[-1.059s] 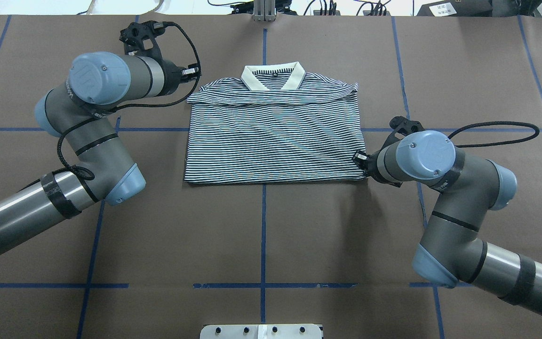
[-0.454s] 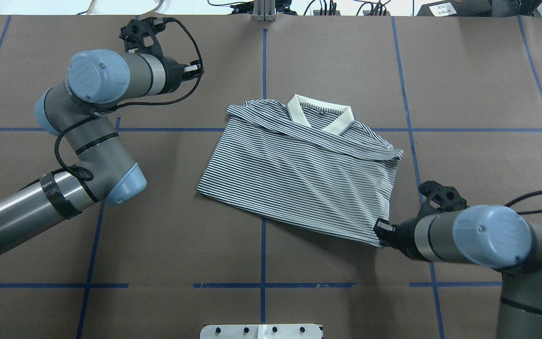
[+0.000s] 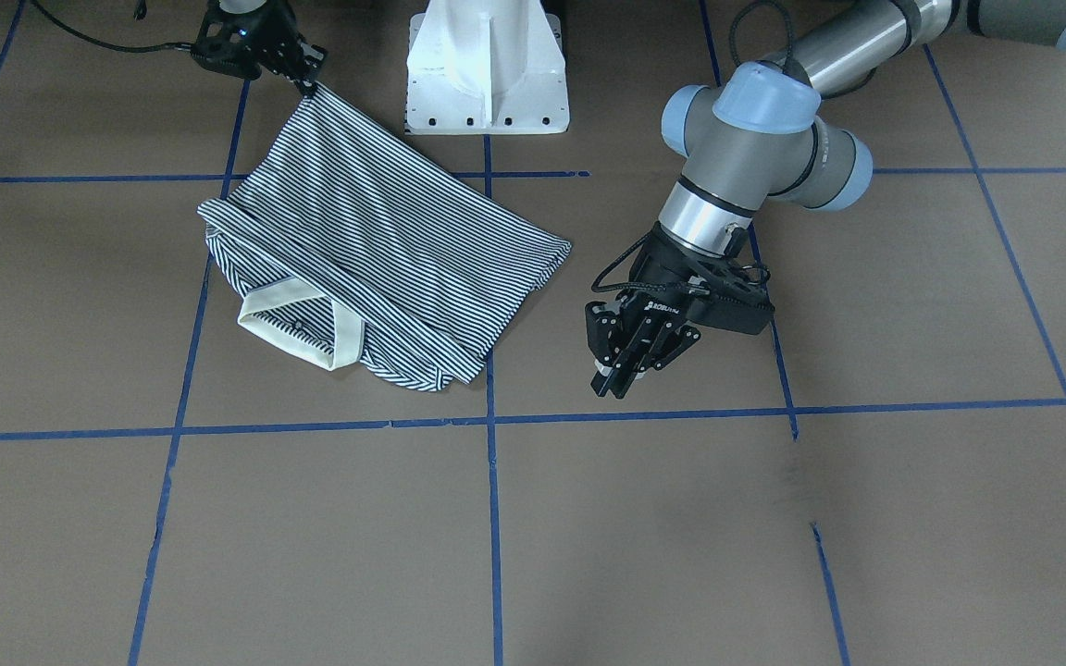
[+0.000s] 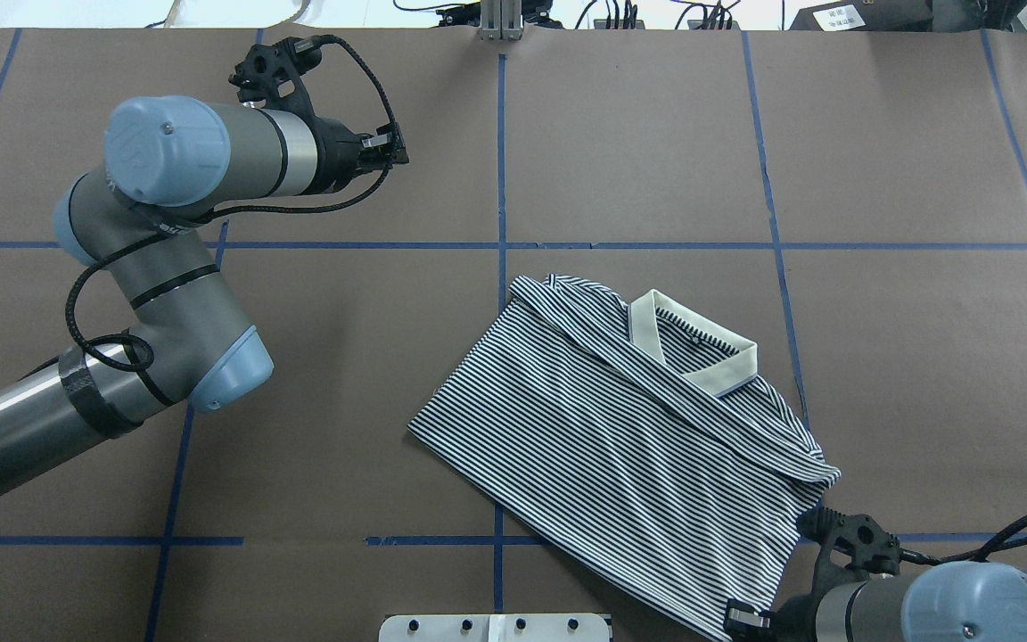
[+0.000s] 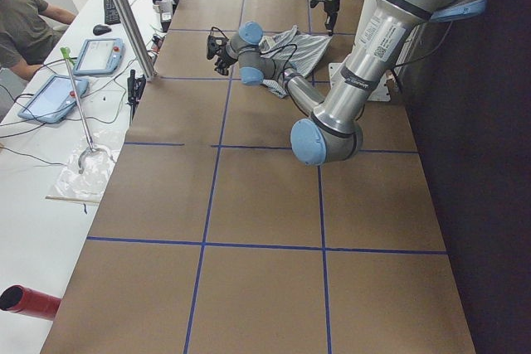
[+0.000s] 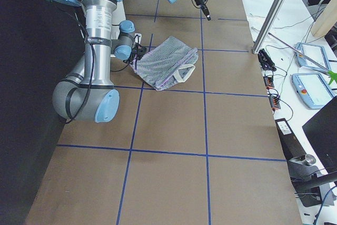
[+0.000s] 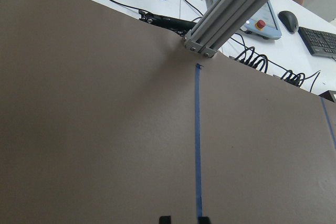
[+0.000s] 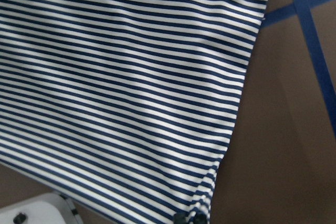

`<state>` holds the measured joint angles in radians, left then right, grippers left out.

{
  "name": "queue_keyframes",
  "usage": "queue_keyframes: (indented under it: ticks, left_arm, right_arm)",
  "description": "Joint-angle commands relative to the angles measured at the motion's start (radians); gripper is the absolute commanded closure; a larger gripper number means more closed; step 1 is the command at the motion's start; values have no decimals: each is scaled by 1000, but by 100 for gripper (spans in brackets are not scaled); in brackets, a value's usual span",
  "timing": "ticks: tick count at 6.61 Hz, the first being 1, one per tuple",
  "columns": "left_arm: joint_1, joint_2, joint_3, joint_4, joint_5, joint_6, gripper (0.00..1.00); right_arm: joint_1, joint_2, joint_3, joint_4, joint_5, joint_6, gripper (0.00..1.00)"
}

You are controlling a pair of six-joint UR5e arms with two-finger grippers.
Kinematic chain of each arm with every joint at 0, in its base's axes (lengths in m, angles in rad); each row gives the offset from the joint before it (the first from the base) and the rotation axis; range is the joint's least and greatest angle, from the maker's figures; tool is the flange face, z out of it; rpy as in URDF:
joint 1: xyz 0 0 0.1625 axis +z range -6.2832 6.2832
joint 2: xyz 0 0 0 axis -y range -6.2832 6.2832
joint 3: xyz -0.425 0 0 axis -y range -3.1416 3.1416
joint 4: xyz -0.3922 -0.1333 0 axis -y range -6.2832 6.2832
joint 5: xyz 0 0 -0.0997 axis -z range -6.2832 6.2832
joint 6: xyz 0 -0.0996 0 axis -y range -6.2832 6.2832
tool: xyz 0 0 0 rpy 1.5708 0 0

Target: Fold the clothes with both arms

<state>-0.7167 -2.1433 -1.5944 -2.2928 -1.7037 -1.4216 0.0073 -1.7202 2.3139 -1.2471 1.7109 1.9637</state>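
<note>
The striped polo shirt (image 4: 620,446) lies folded and skewed on the brown table, cream collar (image 4: 696,343) facing up. My right gripper (image 4: 732,618) is shut on its near hem corner by the table's front edge. That pinch shows at the bottom of the right wrist view, fingertips (image 8: 199,216) on the striped cloth (image 8: 131,77). In the front-facing view the right gripper (image 3: 309,85) holds the raised corner of the shirt (image 3: 385,240). My left gripper (image 4: 402,153) hovers far from the shirt, narrowly open and holding nothing, also seen as the left gripper (image 3: 614,381).
The white pedestal base (image 3: 487,83) stands just beside the held corner. Blue tape lines (image 4: 500,134) grid the table. An aluminium post (image 7: 231,14) with cables stands at the far edge. A person (image 5: 25,22) sits at a side desk with tablets.
My right gripper has dragged the shirt toward the robot and to the right, turning it askew. The left gripper has shifted slightly right and stays apart from the shirt.
</note>
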Motion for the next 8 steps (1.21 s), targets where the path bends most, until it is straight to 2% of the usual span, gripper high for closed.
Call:
queue_keyframes:
  ticks: [1,3,4,5,7,8]
  left_arm:
    - [13,106,-106,3,-98,-130,63]
    - [107,132,-127,39,-96,-203,53]
    - [178,137,-134,91,-71,-248,53]
    - [259,137,-145,143,12,-267,53]
    - [312,137,-194,283,42,-292,51]
    - [356,137,-205,312,80,-307,49]
  right_arm:
    - [47,-9,92,0,1,17,0]
    - [187,4,82,1,-10,17,0]
    - [219,26,68,2,-16,17,0]
    - [239,51,56,2,-37,15,0]
    - [249,56,48,2,-40,15,0]
    - [249,57,44,2,-40,15,0]
